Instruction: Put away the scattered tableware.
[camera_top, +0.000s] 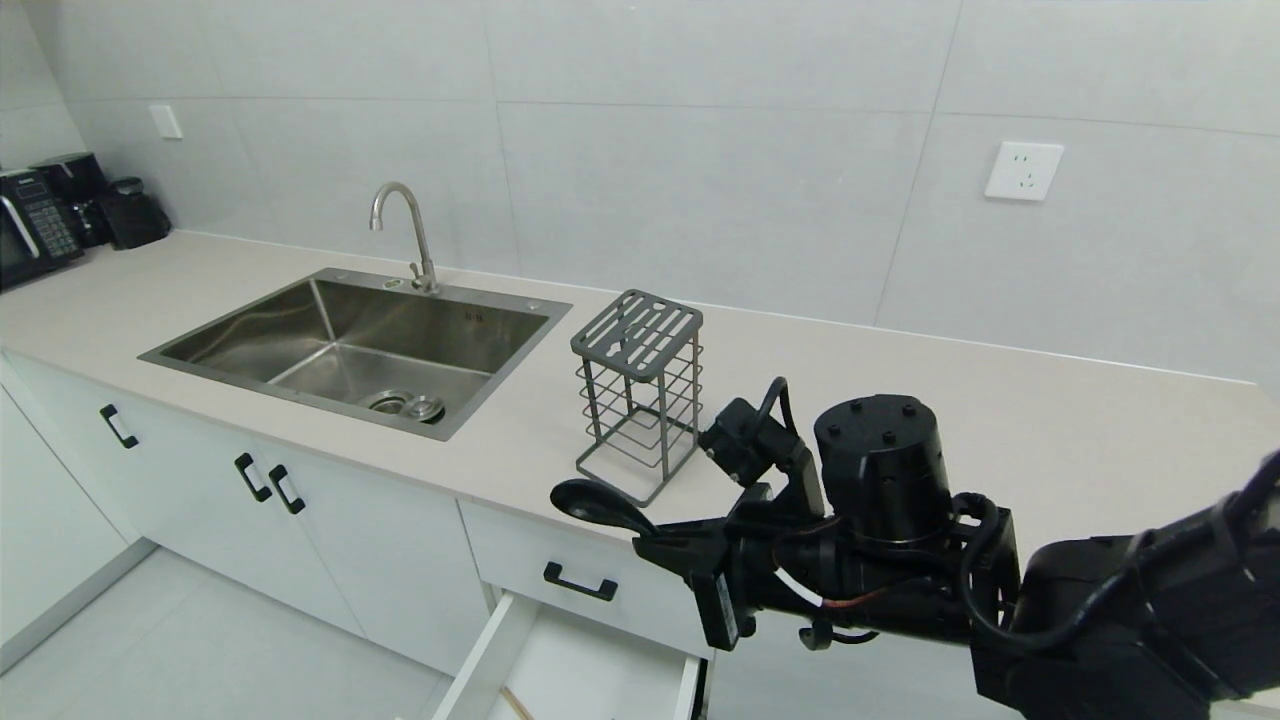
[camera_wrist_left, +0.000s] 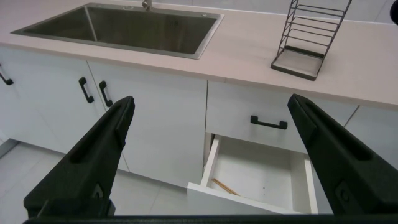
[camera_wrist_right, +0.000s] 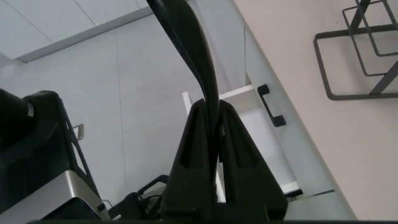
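right gripper (camera_top: 652, 547) fingers are pinched shut on a black spoon (camera_top: 586, 501) by its handle, bowl jutting beyond the fingertips, likely to carry it to the open drawer (camera_top: 478, 655) below them. left gripper (camera_wrist_left: 211, 107) fingers are spread wide, holding nothing.

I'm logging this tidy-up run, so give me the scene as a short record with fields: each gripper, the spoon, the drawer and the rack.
right gripper: shut on the black spoon's handle, by the counter's front edge
black spoon: held off the counter, bowl end in front of the wire rack's base
left gripper: open, holding nothing, facing the drawer
drawer: open below the counter, a thin wooden stick lying inside
wire rack: upright on the counter, just right of the sink
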